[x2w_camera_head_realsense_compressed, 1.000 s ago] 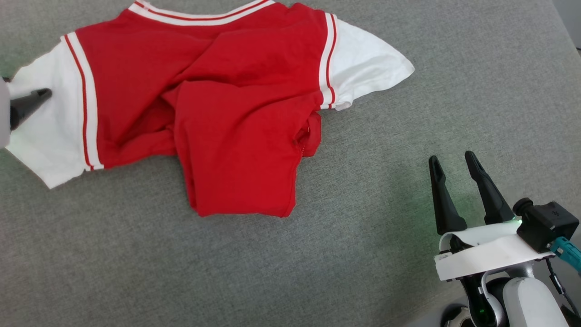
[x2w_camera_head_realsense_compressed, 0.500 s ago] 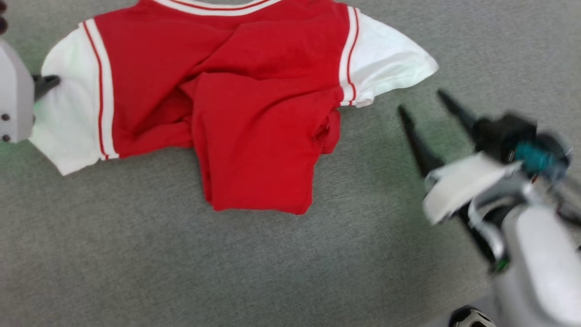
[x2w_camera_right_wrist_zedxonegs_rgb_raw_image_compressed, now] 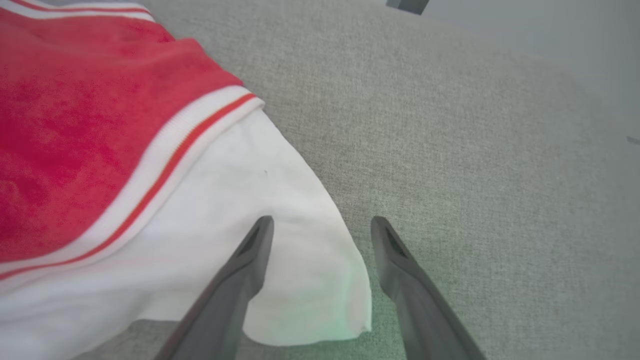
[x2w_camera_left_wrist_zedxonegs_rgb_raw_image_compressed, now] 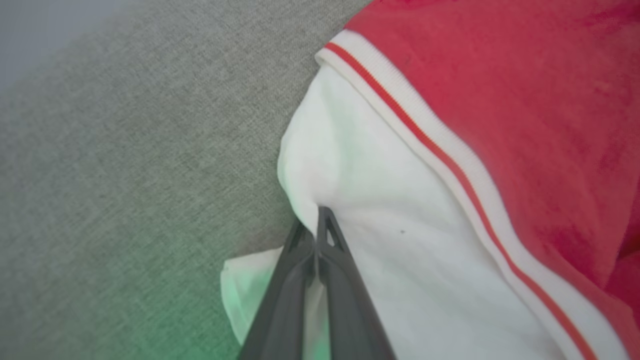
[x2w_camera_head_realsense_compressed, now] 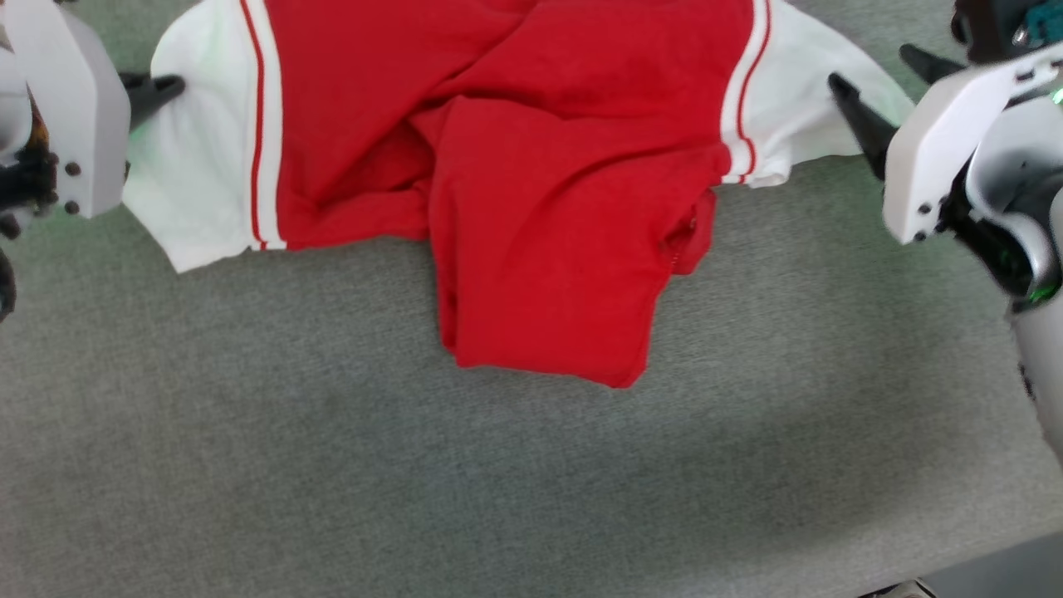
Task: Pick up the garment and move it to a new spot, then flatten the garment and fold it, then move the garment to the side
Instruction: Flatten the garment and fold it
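We begin with the grey surface (x2w_camera_head_realsense_compressed: pixel 332 465), a woven, felt-like cloth that runs under everything. Toward its far side lies the garment (x2w_camera_head_realsense_compressed: pixel 540 208). It is a soft red shirt, rumpled, with its body doubled over in a thick fold that points toward us and its two white sleeves spread to either side. Our head has moved in the last second, so the shirt's shift in the head view is ours, not the shirt's.

What has really changed is the arms. A second ago the right gripper (x2w_camera_right_wrist_zedxonegs_rgb_raw_image_compressed: pixel 322 222) was parked at our lower right, well apart from the shirt. It has now come up to the right-hand sleeve (x2w_camera_right_wrist_zedxonegs_rgb_raw_image_compressed: pixel 240 200). Its fingers stand spread, one over white cloth and one over bare grey, straddling the sleeve's corner without closing. The left gripper (x2w_camera_left_wrist_zedxonegs_rgb_raw_image_compressed: pixel 319 222) was already at the other sleeve (x2w_camera_left_wrist_zedxonegs_rgb_raw_image_compressed: pixel 400 250). It has since pressed its fingers together and now pinches a tuck of white cloth at the sleeve's outer edge.

We judge the pick-up half prepared. One hold is made and the other only needs closing, after which the shirt can be lifted by both sleeves and carried to its new spot.

The sleeves are thin, smooth knit that puckers at the pinch. A ribbed white trim (x2w_camera_left_wrist_zedxonegs_rgb_raw_image_compressed: pixel 450 165) with a fine red line marks each shoulder seam.
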